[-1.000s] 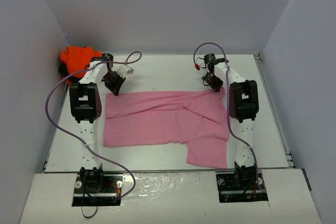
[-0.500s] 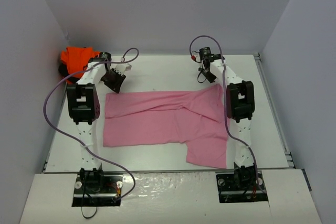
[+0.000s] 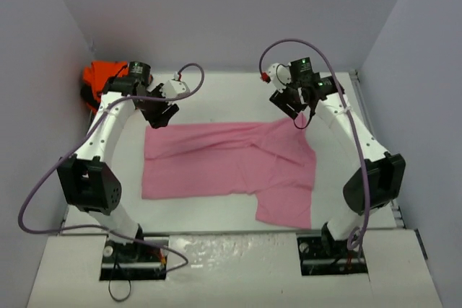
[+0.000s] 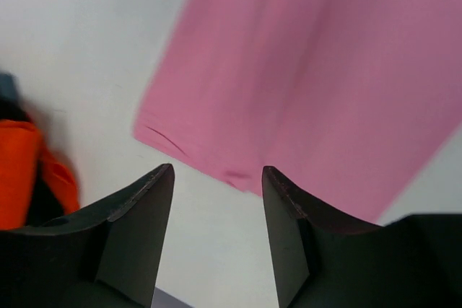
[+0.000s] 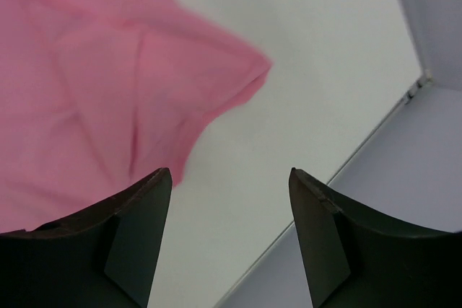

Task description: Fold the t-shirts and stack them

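The pink shirt (image 3: 224, 167) is laid out mid-fold; left fingers (image 4: 137, 239) and right fingers (image 5: 133, 236) are held open, so its far corners probably get pinched next.

It was a robotics lab cell: plain grey walls (image 3: 216, 12) boxed a white table (image 3: 224, 99), 2 cabled arms (image 3: 107, 124) bolted at 6 o'clock.

The table (image 3: 224, 97) lies bare in a wide band at 12 o'clock and a thin strip at 6, while the pink shirt (image 3: 224, 167) covers the middle, the orange shirt (image 3: 101, 77) fills the 10 o'clock corner, and walls (image 3: 216, 12) close off 9, 12 and 3.
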Robot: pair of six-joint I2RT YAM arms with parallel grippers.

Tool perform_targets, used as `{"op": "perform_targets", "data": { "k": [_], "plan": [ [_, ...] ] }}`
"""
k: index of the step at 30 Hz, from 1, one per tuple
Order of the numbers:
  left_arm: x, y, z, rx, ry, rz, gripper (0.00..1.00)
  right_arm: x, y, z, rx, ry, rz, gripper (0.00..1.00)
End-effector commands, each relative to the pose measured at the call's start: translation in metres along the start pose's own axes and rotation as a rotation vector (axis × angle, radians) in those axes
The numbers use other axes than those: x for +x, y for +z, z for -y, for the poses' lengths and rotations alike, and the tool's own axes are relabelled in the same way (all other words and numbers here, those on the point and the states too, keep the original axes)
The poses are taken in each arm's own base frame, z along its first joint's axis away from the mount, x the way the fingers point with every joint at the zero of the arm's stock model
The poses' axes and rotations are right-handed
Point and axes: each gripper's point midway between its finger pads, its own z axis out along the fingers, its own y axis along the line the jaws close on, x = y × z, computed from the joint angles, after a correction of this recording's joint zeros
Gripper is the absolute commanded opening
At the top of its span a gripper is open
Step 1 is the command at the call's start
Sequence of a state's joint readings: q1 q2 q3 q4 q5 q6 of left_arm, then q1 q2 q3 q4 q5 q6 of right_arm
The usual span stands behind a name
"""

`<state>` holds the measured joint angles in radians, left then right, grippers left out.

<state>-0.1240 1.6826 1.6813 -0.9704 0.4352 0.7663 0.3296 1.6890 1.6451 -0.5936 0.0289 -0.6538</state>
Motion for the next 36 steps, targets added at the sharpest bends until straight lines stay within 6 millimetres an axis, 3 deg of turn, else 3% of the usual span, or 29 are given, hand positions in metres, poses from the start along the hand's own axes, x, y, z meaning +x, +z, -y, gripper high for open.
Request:
{"op": "perform_targets", "data": {
  "k": [1, 5, 7, 9, 12, 13, 20, 25, 30, 36],
  "plan": [
    [0.087, -0.014, 0.071, 0.177, 0.155, -0.274, 0.48, 0.079, -0.040, -0.090, -0.310, -0.250, -0.129, 0.66],
    [0.117, -0.015, 0.092, 0.216, 0.162, -0.343, 0.47, 0.126, -0.046, -0.127, -0.446, -0.278, -0.260, 0.66],
    [0.120, -0.010, 0.090, 0.226, 0.139, -0.344, 0.47, 0.141, -0.035, -0.139, -0.499, -0.274, -0.315, 0.56],
    [0.117, -0.003, 0.085, 0.230, 0.106, -0.340, 0.46, 0.137, -0.022, -0.144, -0.507, -0.238, -0.325, 0.46],
    [0.111, 0.014, 0.071, 0.222, 0.067, -0.338, 0.44, 0.127, 0.001, -0.150, -0.537, -0.186, -0.338, 0.08],
    [0.108, 0.019, 0.068, 0.222, 0.061, -0.329, 0.43, 0.120, 0.009, -0.148, -0.534, -0.176, -0.330, 0.00],
    [0.082, 0.046, 0.015, 0.096, -0.007, -0.225, 0.22, 0.091, 0.047, -0.134, -0.484, -0.152, -0.295, 0.00],
    [0.079, 0.082, -0.005, 0.130, -0.083, -0.239, 0.11, 0.085, 0.079, -0.137, -0.500, -0.130, -0.323, 0.00],
    [0.080, 0.108, -0.020, 0.139, -0.102, -0.261, 0.11, 0.085, 0.109, -0.134, -0.481, -0.119, -0.368, 0.00],
    [0.095, 0.132, -0.031, 0.167, -0.122, -0.348, 0.10, 0.086, 0.136, -0.126, -0.449, -0.124, -0.410, 0.00]
  ]
}}
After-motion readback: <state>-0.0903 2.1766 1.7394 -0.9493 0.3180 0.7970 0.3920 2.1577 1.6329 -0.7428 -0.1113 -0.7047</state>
